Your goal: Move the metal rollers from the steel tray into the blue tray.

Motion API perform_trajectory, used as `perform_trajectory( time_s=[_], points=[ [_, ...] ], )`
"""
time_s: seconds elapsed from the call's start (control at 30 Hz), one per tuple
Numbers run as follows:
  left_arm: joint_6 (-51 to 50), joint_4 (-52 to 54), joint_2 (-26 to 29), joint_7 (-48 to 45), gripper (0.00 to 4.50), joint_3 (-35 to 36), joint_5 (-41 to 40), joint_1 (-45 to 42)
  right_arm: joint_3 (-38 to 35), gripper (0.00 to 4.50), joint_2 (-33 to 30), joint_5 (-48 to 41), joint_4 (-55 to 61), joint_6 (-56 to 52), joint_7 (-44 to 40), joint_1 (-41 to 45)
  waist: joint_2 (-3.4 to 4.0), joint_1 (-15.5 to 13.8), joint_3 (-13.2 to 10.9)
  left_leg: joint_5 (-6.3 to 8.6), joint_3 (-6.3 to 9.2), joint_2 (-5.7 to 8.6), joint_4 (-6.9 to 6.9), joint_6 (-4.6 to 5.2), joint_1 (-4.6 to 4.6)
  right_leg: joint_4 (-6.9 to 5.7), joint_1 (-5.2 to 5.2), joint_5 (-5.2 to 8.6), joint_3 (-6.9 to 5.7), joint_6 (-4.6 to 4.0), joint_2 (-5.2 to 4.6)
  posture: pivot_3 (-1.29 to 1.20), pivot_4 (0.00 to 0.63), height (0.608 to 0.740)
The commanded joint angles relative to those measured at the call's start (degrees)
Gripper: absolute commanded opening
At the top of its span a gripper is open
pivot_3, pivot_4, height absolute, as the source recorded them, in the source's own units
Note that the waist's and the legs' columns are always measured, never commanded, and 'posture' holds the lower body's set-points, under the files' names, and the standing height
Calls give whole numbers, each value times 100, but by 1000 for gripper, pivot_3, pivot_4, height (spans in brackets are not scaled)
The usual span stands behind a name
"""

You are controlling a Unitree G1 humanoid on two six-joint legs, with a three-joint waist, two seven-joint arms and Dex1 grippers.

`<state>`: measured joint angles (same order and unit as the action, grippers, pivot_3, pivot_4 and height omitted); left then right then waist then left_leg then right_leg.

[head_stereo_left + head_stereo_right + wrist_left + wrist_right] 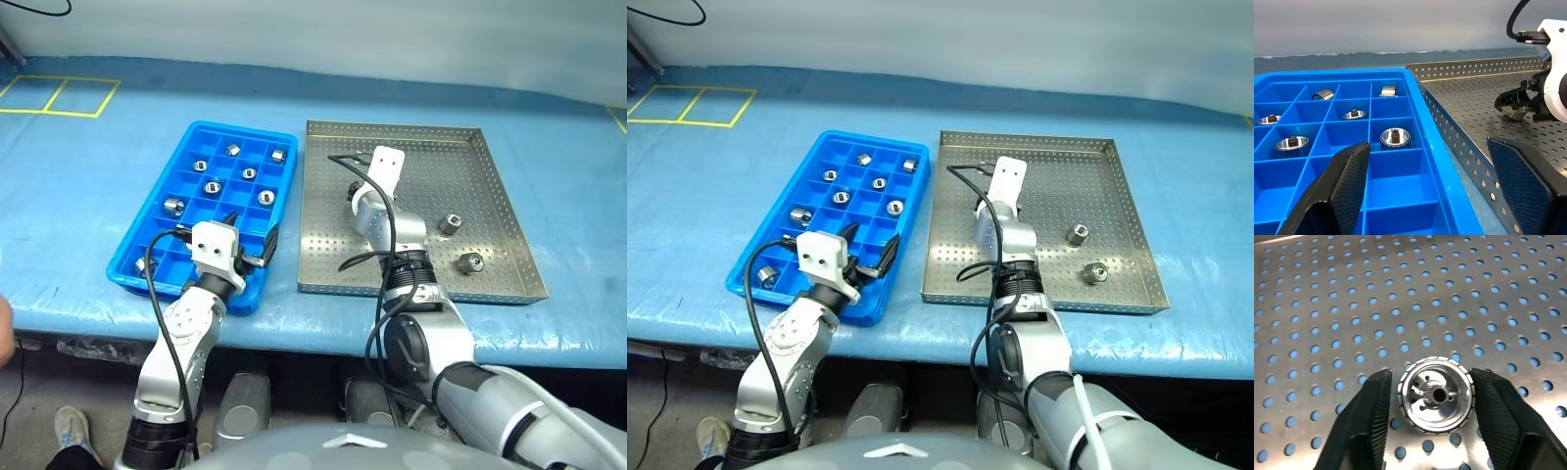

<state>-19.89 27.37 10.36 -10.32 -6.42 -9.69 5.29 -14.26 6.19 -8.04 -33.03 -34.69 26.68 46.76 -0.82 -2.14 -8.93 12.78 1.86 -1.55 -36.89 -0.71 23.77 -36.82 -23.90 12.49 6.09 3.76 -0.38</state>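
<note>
Right gripper point(1434, 396) was lowered onto the floor of the steel tray point(490, 196), near that tray's middle, and its two black fingers point(1364, 426) were set one on each side of a single metal roller point(1436, 396). The roller lay with its central hole facing up along the fingers, and the fingers were still closing in on its ribbed flanks, so it was judged to be not yet pinched. A grip across the round sides seemed to have been chosen because the part is short and would slip from any other hold; it had not yet been lifted off the perforated floor.

Two more rollers point(449, 224) point(470, 262) were left loose in the steel tray, towards its right rim, well apart from the one between the fingers and from each other.

The blue tray point(284, 132) lay just beside the steel tray, on its left, their long rims almost touching, presumably so that each carry would be short. Several rollers point(265, 197) were already lodged in it, one to a compartment, mostly in the cells farther from the robot, while most of the nearer cells were still empty.

The left gripper point(250, 250) was held over the near corner of the blue tray, next to the steel tray's left rim, with its fingers point(1337, 191) spread wide and nothing between them. It was judged to be parked there out of the way.

Most of the task was judged done, with three rollers still to be moved.
</note>
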Motion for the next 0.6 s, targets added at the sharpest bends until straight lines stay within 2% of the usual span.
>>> perform_trajectory(
  time_s=[0.03, 0.07, 0.27, 0.37, 0.6],
  points=[
    [3, 230, -7, -77, 4184, -40, -3, -146, 27, 1704, -73, 90, 217, 100, 39, -37, 0, -2, 0, 0, 1, 0, 0, 0, 0, 0, 0, 0, -1, 0, 0, 271, 150, 740],
    [0, 216, 1, -91, 4184, -39, 4, -166, 147, 1704, -113, 151, 312, 164, -95, -102, 0, -2, 0, 0, 0, 0, 1, 0, 0, 1, 0, 0, -1, 0, 0, 267, 150, 740],
    [78, 225, -106, -165, 4184, 132, -217, -232, 835, 1704, -137, -325, 1614, 1048, -2299, -881, 13, 45, -8, 1, 1, 0, 4, 0, 2, 4, -1, 14, -1, 23, 0, 233, 150, 740],
    [7, 410, 46, -362, 4184, 167, -305, -58, 1191, 1704, -133, -652, 2350, 1339, -3341, -1294, 19, 72, -12, 1, 1, -5, 8, 0, 0, -1, -4, 16, -2, 25, 3, 234, 150, 740],
    [-205, 786, 245, -513, 4184, 233, -487, 348, 1928, 1704, -458, -692, 2843, 1114, -4487, -1626, 19, 15, -12, 0, 4, -7, 16, -1, -6, -2, -2, 25, -5, 12, 3, 275, 150, 740]
  ],
)
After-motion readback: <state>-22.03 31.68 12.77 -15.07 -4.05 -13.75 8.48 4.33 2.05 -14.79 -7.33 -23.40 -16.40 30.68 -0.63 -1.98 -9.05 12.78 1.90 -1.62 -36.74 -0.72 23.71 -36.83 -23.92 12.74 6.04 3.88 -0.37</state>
